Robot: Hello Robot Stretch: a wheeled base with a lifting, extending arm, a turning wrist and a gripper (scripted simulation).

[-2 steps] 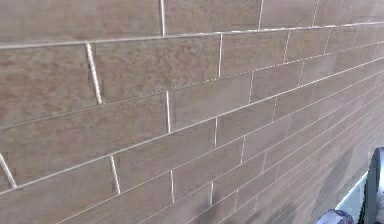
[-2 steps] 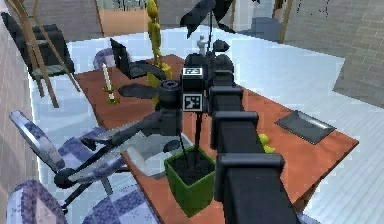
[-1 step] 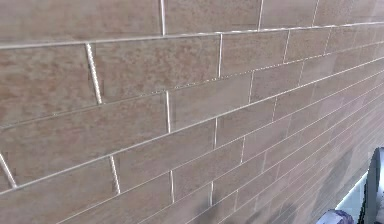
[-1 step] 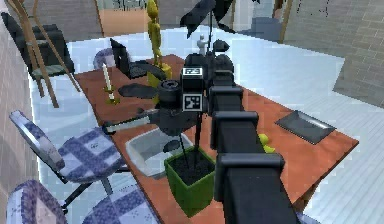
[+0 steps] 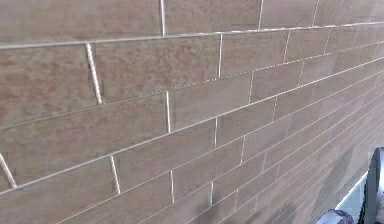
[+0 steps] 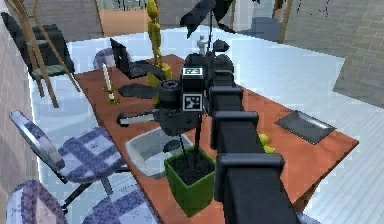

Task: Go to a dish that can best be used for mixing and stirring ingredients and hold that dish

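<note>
**BOWL: HANDLING PROPERTIES AND GRASP POINT**

**Forward view.** A tan tiled wall [image 5: 180, 110] faces the camera. A dark curved chair part [image 5: 372, 188] sits at the view's lower right edge.

**Arm side view.** The reference landmark is the green plant pot [image 6: 190, 182] on the red-brown table [image 6: 300, 160].
- The pale grey bowl [image 6: 150, 155] rests on the table just beside the pot, on the side toward the checked chair [image 6: 80, 150].
- The gripper [image 6: 135, 105] lies beyond the pot and the bowl. Whether it is released, clenched or holding anything cannot be told.
- A candle [image 6: 108, 85] stands well beyond the pot.

**Handling (judged).** The bowl is probably rigid, fairly light, smooth-walled, slippery and liable to chip. Take it by the rim, with one finger inside the wall and one outside, on the side away from the pot. Lift it straight up to avoid the plant.
</note>
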